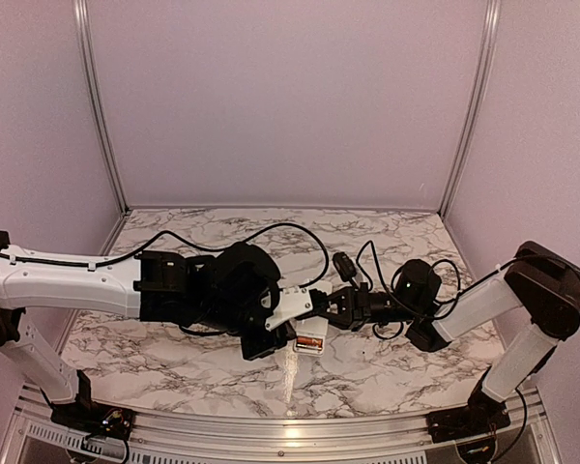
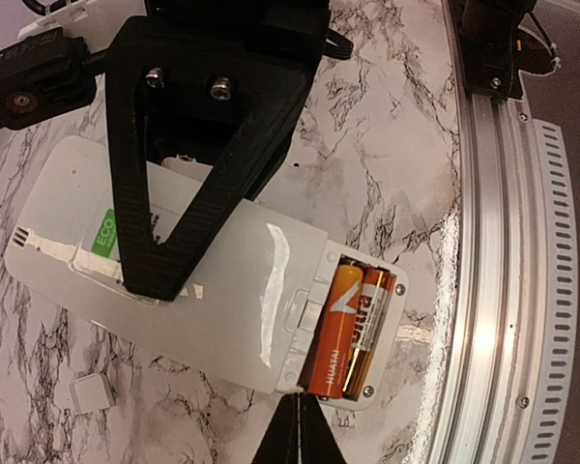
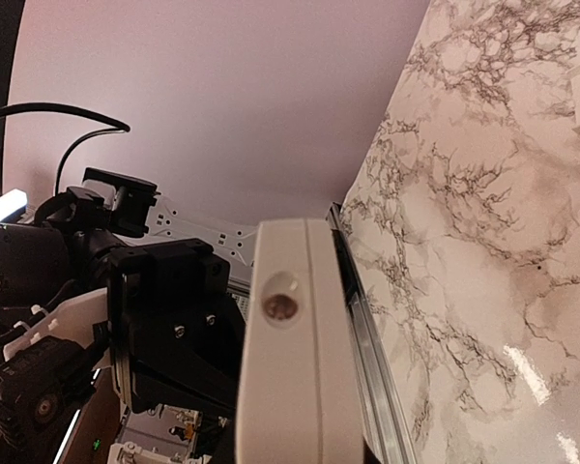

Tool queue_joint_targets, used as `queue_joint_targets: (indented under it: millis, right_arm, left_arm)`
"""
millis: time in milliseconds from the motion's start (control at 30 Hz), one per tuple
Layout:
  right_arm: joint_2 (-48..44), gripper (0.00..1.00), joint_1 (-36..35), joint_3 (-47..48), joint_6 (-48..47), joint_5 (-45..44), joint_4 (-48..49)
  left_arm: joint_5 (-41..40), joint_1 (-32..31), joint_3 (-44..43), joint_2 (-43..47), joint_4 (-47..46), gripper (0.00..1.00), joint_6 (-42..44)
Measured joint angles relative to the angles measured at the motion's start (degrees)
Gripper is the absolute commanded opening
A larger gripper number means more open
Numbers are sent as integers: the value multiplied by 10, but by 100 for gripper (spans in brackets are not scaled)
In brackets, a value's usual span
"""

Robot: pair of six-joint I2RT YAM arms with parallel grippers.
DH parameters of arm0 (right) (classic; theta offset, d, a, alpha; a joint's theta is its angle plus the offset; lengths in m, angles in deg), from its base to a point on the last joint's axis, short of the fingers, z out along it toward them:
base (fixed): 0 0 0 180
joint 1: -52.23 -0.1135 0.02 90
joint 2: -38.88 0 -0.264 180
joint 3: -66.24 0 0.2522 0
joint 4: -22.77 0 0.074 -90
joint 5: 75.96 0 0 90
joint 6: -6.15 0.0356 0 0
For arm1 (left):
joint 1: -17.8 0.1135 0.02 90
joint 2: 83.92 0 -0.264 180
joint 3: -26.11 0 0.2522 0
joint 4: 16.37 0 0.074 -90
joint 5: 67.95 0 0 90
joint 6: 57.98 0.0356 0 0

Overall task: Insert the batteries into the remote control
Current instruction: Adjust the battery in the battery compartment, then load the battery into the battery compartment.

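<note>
The right gripper (image 2: 159,266) clamps the white remote (image 2: 222,300), a green "ECO" sticker (image 2: 104,232) beside its finger. Two batteries (image 2: 353,329), one apparently reading "HUATAI", lie in the open compartment just ahead of the left gripper (image 2: 295,437), which is pinched closed.

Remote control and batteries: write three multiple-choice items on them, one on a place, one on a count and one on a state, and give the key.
1. Where are the batteries?
A. loose on the marble
B. in the open compartment at one end of the remote control
C. on the front rail

2. How many batteries show?
A. one
B. two
C. four

3. How is the right gripper set?
A. shut on the remote control
B. open above the marble
C. out of every view

Key: B, they sit in the uncovered bay. B, one orange and one gold lie side by side. A, its black finger presses on the remote's white back.
</note>
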State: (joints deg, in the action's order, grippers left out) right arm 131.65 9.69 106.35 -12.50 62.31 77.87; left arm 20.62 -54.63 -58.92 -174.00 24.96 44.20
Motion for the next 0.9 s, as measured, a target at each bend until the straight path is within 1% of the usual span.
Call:
queue_joint_targets:
  millis: [133, 267, 467, 567, 733, 900]
  right_arm:
    - [-5, 0, 1, 0, 0, 2, -3]
    - [-25, 0, 9, 0, -7, 0, -12]
    - [-63, 0, 17, 1, -30, -23, -55]
    - [-78, 0, 17, 1, -43, -43, -83]
    - [-90, 0, 17, 1, -52, -85, -116]
    - [-90, 0, 18, 1, -49, -107, -124]
  left_arm:
    - [-1, 6, 0, 0, 3, 12, -8]
    - [-1, 23, 18, 22, -11, 29, -29]
    - [-7, 44, 72, 86, -63, 37, -73]
    - [-6, 46, 94, 103, -96, 39, -106]
    - [-2, 46, 103, 104, -143, 37, -174]
    - [14, 46, 74, 64, -156, 34, -238]
